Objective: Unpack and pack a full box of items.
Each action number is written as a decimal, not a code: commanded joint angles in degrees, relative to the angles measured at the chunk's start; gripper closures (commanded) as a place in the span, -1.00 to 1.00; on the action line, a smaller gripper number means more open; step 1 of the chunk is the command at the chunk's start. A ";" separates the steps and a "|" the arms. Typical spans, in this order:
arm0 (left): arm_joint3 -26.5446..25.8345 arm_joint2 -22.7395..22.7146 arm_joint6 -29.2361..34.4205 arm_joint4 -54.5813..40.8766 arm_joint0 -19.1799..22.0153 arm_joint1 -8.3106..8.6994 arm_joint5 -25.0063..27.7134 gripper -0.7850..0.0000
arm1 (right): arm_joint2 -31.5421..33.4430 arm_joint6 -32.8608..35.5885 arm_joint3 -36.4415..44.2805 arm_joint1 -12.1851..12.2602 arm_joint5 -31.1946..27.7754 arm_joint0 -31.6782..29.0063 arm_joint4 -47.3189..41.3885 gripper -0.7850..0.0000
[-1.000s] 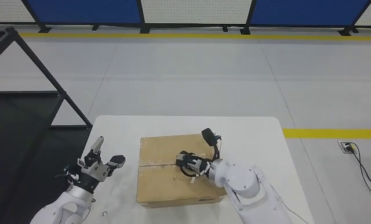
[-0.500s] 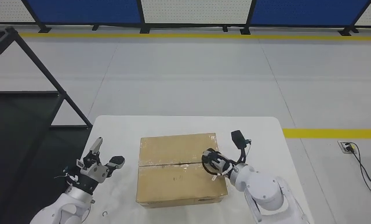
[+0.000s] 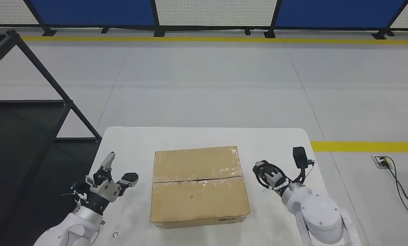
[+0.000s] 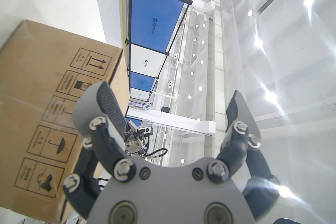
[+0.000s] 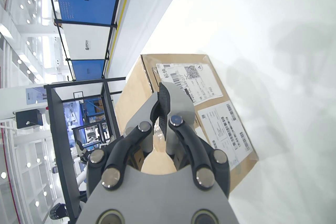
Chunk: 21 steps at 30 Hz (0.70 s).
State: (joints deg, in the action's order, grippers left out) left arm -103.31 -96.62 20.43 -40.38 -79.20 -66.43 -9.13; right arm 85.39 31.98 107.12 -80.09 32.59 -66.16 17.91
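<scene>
A closed brown cardboard box (image 3: 198, 186) sits in the middle of the white table (image 3: 191, 139), its two top flaps meeting along a taped seam. My right gripper (image 3: 264, 175) is just off the box's right side, shut with nothing between its fingers; the right wrist view shows the same gripper (image 5: 163, 101) in front of the box's labelled side (image 5: 207, 109). My left gripper (image 3: 115, 172) stands open to the left of the box, tilted upward. In the left wrist view its fingers (image 4: 110, 104) spread wide beside the box's printed side (image 4: 52, 104).
A black metal frame (image 3: 44, 80) stands off the table's left side. The table edge (image 3: 312, 157) runs close to my right arm. Bare tabletop lies behind the box and on both sides of it.
My right gripper has slid from the middle of the box's top, along the seam, to the right and off the box's edge. The left arm and the box have kept still.
</scene>
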 commanded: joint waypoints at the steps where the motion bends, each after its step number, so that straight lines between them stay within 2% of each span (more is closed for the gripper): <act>1: -0.53 -0.40 0.39 -0.23 -0.17 0.04 -0.07 -1.00 | 1.93 -1.74 1.96 0.10 -0.85 -1.73 -1.21 1.00; 4: -1.17 -1.37 1.24 -1.18 -0.44 0.10 0.20 -1.00 | 4.62 -6.33 4.84 0.14 -1.74 -4.63 -2.29 1.00; 6: -1.52 -2.24 2.04 -2.07 -0.50 0.13 1.03 -1.00 | 5.63 -9.96 6.56 0.05 -2.70 -6.70 -2.95 0.70; 7: -1.48 -2.80 2.16 -2.89 -0.56 0.12 1.41 -1.00 | 5.97 -11.45 7.26 -0.01 -3.14 -7.61 -3.46 0.15; 8: -1.59 -3.34 2.38 -3.57 -0.60 0.14 1.41 -1.00 | 6.20 -12.72 7.89 -0.05 -3.82 -8.41 -3.87 -1.00; 10: -1.83 -4.21 2.63 -4.18 -0.64 0.19 1.53 -1.00 | 6.35 -14.26 8.55 -0.07 -5.12 -9.47 -3.80 -1.00; 11: -1.77 -3.99 2.59 -4.06 -0.62 0.18 1.53 -1.00 | 6.35 -13.96 8.46 -0.07 -4.82 -9.26 -3.86 0.60; 17: -1.83 -4.21 2.63 -4.18 -0.64 0.19 1.53 -1.00 | 6.35 -14.26 8.54 -0.07 -5.12 -9.47 -3.80 -0.34; 21: -1.83 -4.21 2.63 -4.18 -0.64 0.19 1.53 -1.00 | 6.35 -14.26 8.54 -0.07 -5.12 -9.47 -3.80 -0.75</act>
State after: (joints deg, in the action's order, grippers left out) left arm -105.14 -100.83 23.06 -44.56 -79.84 -66.24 -7.60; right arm 91.74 17.72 115.67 -80.16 27.47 -75.63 14.11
